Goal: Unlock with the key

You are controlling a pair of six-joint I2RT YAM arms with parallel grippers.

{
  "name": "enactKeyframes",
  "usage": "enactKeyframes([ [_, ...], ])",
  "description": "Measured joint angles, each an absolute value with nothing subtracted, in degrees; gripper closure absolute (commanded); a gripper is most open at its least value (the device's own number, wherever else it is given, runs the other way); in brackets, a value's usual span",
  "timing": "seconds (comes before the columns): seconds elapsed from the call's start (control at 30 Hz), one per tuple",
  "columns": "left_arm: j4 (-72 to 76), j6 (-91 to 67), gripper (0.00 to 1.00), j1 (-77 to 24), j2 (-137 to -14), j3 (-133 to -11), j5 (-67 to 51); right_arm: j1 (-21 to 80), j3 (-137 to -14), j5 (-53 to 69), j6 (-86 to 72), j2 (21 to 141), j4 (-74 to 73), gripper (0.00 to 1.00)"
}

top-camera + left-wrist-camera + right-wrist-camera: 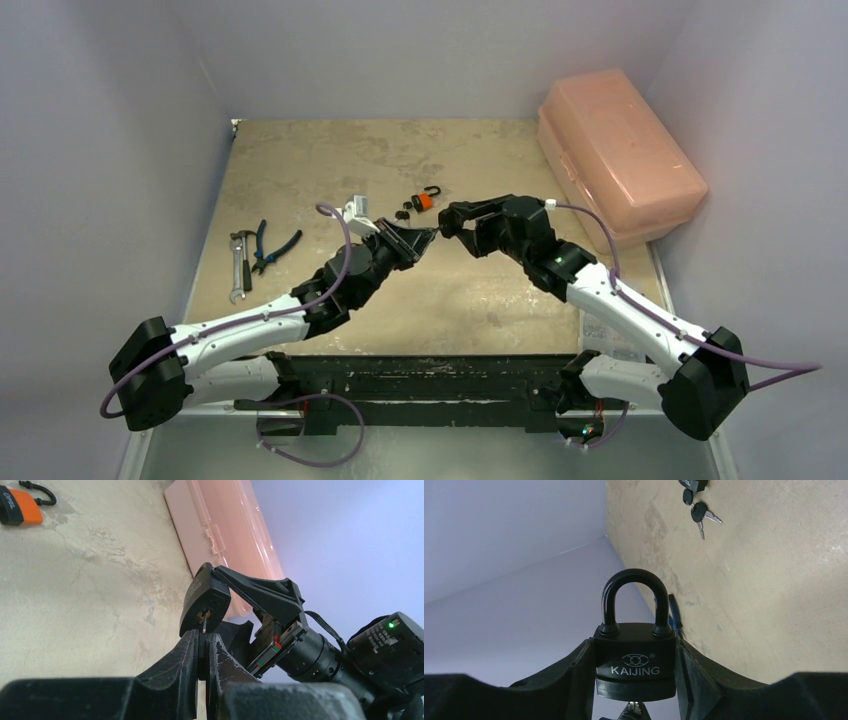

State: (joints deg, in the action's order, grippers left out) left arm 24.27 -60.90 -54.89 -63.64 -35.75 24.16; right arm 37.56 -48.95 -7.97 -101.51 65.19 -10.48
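Observation:
My right gripper point(634, 677) is shut on a black KAIJING padlock point(634, 650) and holds it above the table; its shackle is closed. My left gripper point(203, 642) is shut on a key point(204, 625) whose metal blade tip is in the keyhole on the padlock's underside point(205, 607). In the top view the two grippers meet at mid-table, only the key in the left gripper point(418, 238) touching the padlock point(440, 230) held by the right gripper point(452, 222).
An orange padlock point(424, 200) and spare black keys point(404, 213) lie just behind the grippers. A pink plastic box point(615, 150) stands at the back right. Pliers point(270, 247) and a wrench point(237, 268) lie at the left.

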Motion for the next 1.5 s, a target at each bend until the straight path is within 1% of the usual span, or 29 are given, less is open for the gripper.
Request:
enactKeyframes([
  [0.13, 25.1, -62.0, 1.00, -54.9, -63.7, -35.6, 24.8, 37.7, -48.9, -7.9, -101.3, 65.2, -9.3, 1.00],
  [0.4, 28.3, -47.1, 1.00, -54.9, -70.9, -40.0, 22.5, 36.2, -48.9, -11.5, -99.1, 65.2, -10.0, 1.00],
  [0.63, 29.6, -42.4, 1.00, -54.8, -71.5, -40.0, 21.2, 36.2, -48.9, -12.1, -98.5, 65.4, -10.2, 1.00],
  [0.7, 28.9, -45.1, 1.00, -54.7, -71.3, -40.0, 22.0, 36.2, -48.9, -12.1, -98.3, 65.5, -10.2, 1.00],
  [0.77, 27.5, -50.9, 1.00, -54.4, -70.7, -39.7, 22.5, 36.2, -48.9, -11.8, -98.3, 65.7, -10.2, 1.00],
  [0.87, 29.6, -60.5, 1.00, -53.4, -69.4, -36.4, 21.7, 36.4, -49.0, -10.7, -98.2, 65.8, -10.1, 1.00],
  [1.0, 31.5, -64.8, 1.00, -53.0, -70.0, -35.0, 21.3, 36.5, -49.1, -10.5, -98.0, 66.5, -10.4, 1.00],
  [1.1, 32.4, -59.8, 1.00, -52.9, -71.2, -35.5, 20.6, 36.5, -49.3, -11.1, -97.4, 66.9, -10.9, 1.00],
  [1.33, 33.0, -36.6, 1.00, -53.0, -72.2, -38.8, 18.2, 36.4, -51.6, -10.7, -95.9, 67.1, -11.9, 1.00],
  [1.43, 33.8, -32.0, 1.00, -53.1, -71.9, -38.9, 17.9, 36.4, -52.2, -9.8, -95.8, 67.4, -11.9, 1.00],
  [1.5, 33.7, -32.1, 1.00, -53.1, -71.7, -38.8, 18.6, 36.5, -52.4, -9.1, -95.9, 67.8, -11.6, 1.00],
])
